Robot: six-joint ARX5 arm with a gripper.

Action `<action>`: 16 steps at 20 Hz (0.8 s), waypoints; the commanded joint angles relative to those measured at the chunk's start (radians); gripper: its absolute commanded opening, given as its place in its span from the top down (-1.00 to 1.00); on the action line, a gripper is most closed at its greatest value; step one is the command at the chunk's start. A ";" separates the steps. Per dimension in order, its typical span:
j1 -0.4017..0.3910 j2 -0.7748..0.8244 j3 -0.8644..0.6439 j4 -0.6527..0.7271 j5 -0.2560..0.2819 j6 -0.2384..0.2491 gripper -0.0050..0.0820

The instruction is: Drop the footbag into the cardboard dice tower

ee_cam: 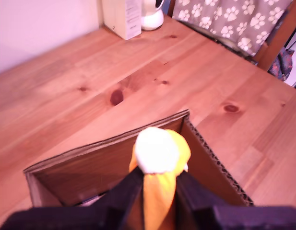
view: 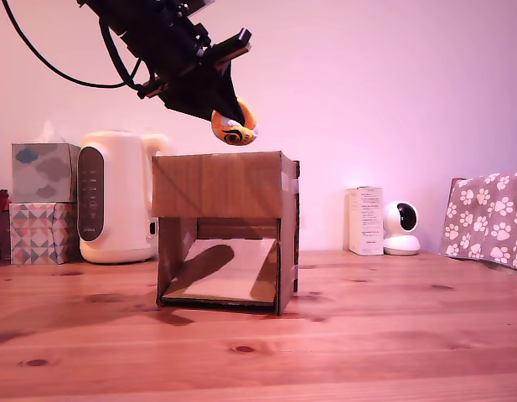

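My gripper (view: 231, 124) is shut on the footbag (view: 234, 126), an orange, yellow and white ball with a black round logo. It hangs just above the top of the cardboard dice tower (view: 224, 186), a brown corrugated box with a front cut-out and a sloped ramp inside. In the wrist view the footbag (ee_cam: 159, 158) sits squeezed between my two black fingers (ee_cam: 121, 199), directly over the tower's open top (ee_cam: 90, 165). The footbag's underside is hidden in that view.
A white kettle (view: 116, 197) and two patterned tissue boxes (view: 42, 201) stand at the exterior view's left of the tower. At the right are a white carton (view: 364, 220), a small white camera (view: 401, 228) and a paw-print cloth (view: 488, 218). All but the cloth rest on a wooden table (view: 367, 335).
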 commanded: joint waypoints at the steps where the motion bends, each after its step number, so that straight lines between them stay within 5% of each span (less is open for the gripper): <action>1: 0.006 0.014 0.027 0.024 0.000 0.006 -0.26; 2: 0.006 0.014 0.039 0.018 0.000 0.006 -0.73; 3: 0.006 0.014 0.053 0.002 -0.001 0.011 -0.91; 7: 0.006 -0.014 0.076 -0.071 0.001 0.032 -0.82; 9: 0.006 -0.045 0.076 -0.135 0.009 0.034 -0.31; 12: 0.006 -0.080 0.076 -0.232 0.056 0.058 0.98; 16: 0.006 -0.134 0.045 -0.218 0.084 0.059 0.94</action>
